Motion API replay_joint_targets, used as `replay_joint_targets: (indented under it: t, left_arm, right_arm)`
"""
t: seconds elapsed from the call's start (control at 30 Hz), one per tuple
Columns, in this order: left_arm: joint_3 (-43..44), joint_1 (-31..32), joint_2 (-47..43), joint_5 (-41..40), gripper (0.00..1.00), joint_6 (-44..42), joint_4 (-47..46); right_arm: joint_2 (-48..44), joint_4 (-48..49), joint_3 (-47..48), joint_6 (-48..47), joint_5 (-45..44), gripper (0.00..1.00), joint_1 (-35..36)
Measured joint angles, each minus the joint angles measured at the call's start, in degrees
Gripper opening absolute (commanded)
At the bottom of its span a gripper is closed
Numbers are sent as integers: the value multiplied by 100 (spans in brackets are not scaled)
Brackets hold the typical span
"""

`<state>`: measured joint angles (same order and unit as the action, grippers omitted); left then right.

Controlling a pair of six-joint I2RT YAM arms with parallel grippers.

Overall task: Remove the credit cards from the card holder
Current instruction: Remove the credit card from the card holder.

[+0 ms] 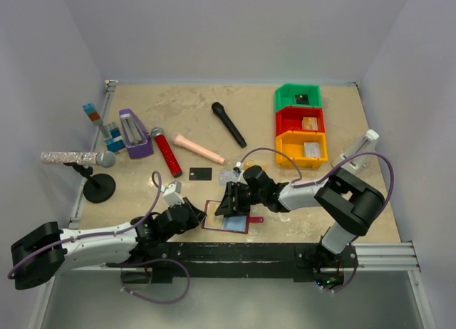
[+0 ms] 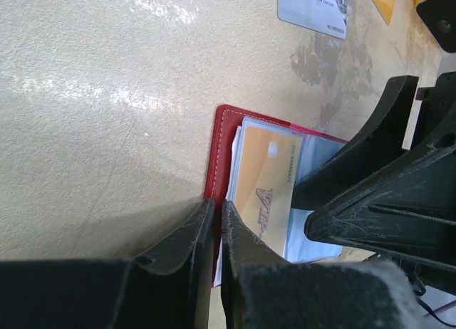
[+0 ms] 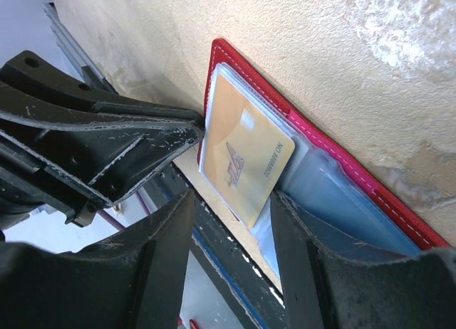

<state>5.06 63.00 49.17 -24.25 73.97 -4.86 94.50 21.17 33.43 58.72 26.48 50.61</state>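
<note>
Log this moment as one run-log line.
left gripper closed on card holder edge | right gripper open over tan-gold card in sleeve | black card out of holder

Left arm (image 1: 92,240) lies low across the bottom left, left gripper (image 2: 216,205) pinched nearly closed on the edge of the card holder (image 2: 222,144); right arm (image 1: 342,197) bends back toward centre, right gripper (image 3: 231,201) jaws parted.

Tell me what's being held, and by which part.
The left gripper seems to pinch the card holder by its red edge; the right gripper, open, holds nothing.
</note>
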Motion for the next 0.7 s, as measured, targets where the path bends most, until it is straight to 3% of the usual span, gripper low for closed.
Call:
replay_joint_targets:
  t: [0.17,0.5,0.7]
  left_arm:
    - [-2,0,55,-2,12,24,-48]
    - [-4,0,55,22,31,39,-192]
    - [-31,0,-354,17,30,42,236]
  right_arm:
    - [0,404,-197,146,2,52,-7]
    - [4,754,-361,299,-2,52,-31]
    - [7,758,-361,302,-13,52,-31]
